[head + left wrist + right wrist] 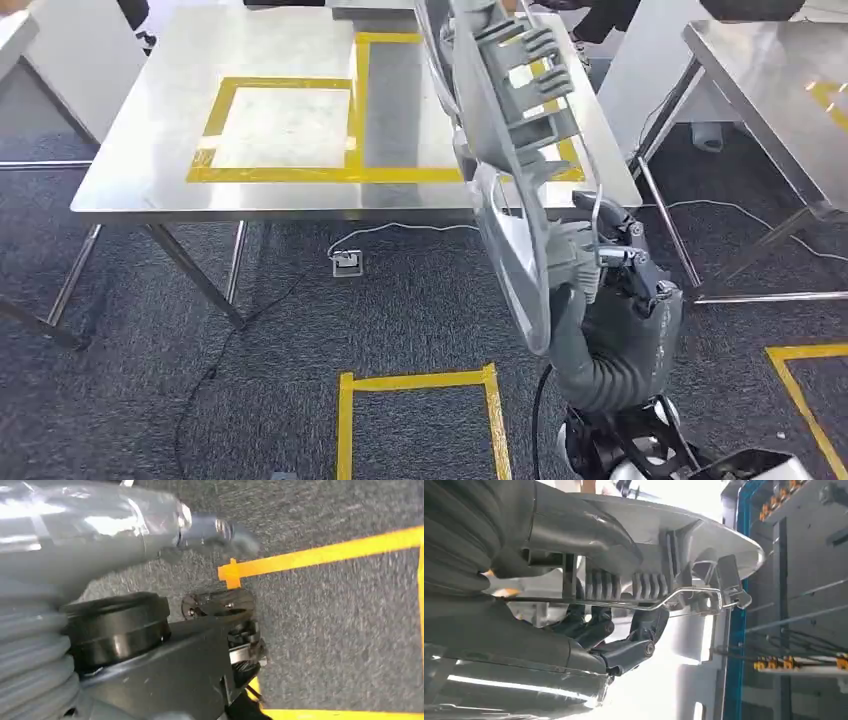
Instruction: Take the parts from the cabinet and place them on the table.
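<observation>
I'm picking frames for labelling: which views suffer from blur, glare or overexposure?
Head view: mostly sharp, with mild reflections on the steel table. Left wrist view: motion blur smears the yellow floor tape and carpet, and the left hand is soft. Right wrist view: the background behind the grey part in the right hand is blown out white.

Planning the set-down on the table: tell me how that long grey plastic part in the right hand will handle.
The plastic part looks stiff: it stands upright without sagging, ribbed at the back. Probably light for its size, being thin-shelled. Gripped by the right hand near its lower end, it is top-heavy and may tilt or swing.
</observation>
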Available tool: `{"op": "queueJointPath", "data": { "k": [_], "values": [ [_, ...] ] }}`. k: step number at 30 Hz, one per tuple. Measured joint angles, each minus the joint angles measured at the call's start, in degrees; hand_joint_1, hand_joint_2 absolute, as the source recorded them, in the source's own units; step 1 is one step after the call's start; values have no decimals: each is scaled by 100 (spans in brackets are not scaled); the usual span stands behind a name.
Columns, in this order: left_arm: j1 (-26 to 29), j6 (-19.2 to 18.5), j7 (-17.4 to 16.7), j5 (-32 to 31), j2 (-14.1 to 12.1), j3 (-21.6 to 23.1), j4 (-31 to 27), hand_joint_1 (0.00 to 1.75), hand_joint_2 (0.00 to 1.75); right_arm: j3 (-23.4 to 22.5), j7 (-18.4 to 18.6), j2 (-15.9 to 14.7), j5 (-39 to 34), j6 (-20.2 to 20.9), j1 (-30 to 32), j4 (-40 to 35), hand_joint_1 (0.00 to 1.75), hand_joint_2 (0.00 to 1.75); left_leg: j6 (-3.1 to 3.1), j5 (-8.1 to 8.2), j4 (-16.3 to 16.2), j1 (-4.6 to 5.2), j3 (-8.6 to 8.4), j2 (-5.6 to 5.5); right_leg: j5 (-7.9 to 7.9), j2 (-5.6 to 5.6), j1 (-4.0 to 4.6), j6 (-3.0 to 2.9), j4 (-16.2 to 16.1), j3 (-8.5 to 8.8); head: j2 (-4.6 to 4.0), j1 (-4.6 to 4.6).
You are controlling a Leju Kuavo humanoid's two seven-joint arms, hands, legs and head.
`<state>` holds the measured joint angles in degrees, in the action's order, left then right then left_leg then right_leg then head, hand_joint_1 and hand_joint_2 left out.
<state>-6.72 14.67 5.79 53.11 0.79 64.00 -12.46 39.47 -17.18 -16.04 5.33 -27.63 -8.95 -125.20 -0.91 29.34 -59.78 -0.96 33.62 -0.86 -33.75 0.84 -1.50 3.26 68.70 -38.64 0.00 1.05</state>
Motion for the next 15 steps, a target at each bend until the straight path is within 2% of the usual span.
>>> {"op": "queueJointPath", "data": {
  "k": [1,2,3,4,5,6,7,8,9,10,11,12,15],
  "values": [
    [12,2,0,0,0,0,0,0,175,2,-2,2,0,0,4,2,175,175,-18,12,-1,34,0,115,-172,-56,5,-4,483,-251,0,2],
    [16,7,0,2,-2,0,2,0,175,2,-4,2,4,0,5,2,175,175,-35,23,-2,61,-3,196,-194,-66,7,-17,704,-364,0,20],
    [13,7,2,2,-2,0,2,0,175,2,-4,2,7,0,8,2,175,175,-47,32,-2,93,-12,252,-63,-66,16,-56,623,-330,0,44],
    [4,7,4,2,0,0,0,0,175,2,-4,2,7,0,9,2,175,175,-51,40,-2,124,-23,284,169,-67,41,-114,302,-176,0,61],
    [-8,9,4,2,2,0,0,0,175,2,-4,2,9,-2,10,2,175,175,-61,47,-1,160,-39,298,429,-61,83,-197,-166,53,0,88],
    [-20,9,4,2,11,0,0,0,175,0,-4,-2,9,-4,13,0,175,175,-65,51,3,179,-55,302,663,-40,143,-309,-683,315,0,110],
    [-30,7,4,2,55,0,-13,0,175,-9,-7,-4,7,-15,6,-4,175,175,-65,53,8,145,-42,328,550,-18,171,-476,-929,452,0,61],
    [-46,18,7,4,44,-4,-2,0,175,-7,-7,0,9,-15,17,-7,175,175,-39,46,3,131,-13,309,603,-80,227,-473,-993,468,0,15],
    [-56,15,9,4,74,-4,-9,0,175,-4,-11,0,11,-15,19,-9,175,175,-34,72,-26,156,5,289,633,-96,235,-427,-1040,487,0,99],
    [-52,9,7,4,70,-4,-9,0,175,0,-18,2,11,-15,13,-7,175,175,-69,68,-22,140,7,274,589,-115,217,-191,-1058,502,0,134],
    [-53,9,9,4,79,-4,-11,0,175,0,-20,0,11,-15,25,-4,175,175,-65,68,-20,143,-2,251,605,-127,210,-165,-1057,503,0,103],
    [-55,9,7,4,79,-4,-11,0,175,-2,-20,-7,11,-11,25,-4,175,175,-61,65,-17,141,-4,223,595,-146,216,-231,-1056,510,0,101],
    [-52,11,7,4,55,-4,0,0,175,0,-20,0,11,-9,26,-4,175,175,-39,51,-5,142,-4,151,581,-204,214,-236,-1048,513,0,88]
  ]
}}
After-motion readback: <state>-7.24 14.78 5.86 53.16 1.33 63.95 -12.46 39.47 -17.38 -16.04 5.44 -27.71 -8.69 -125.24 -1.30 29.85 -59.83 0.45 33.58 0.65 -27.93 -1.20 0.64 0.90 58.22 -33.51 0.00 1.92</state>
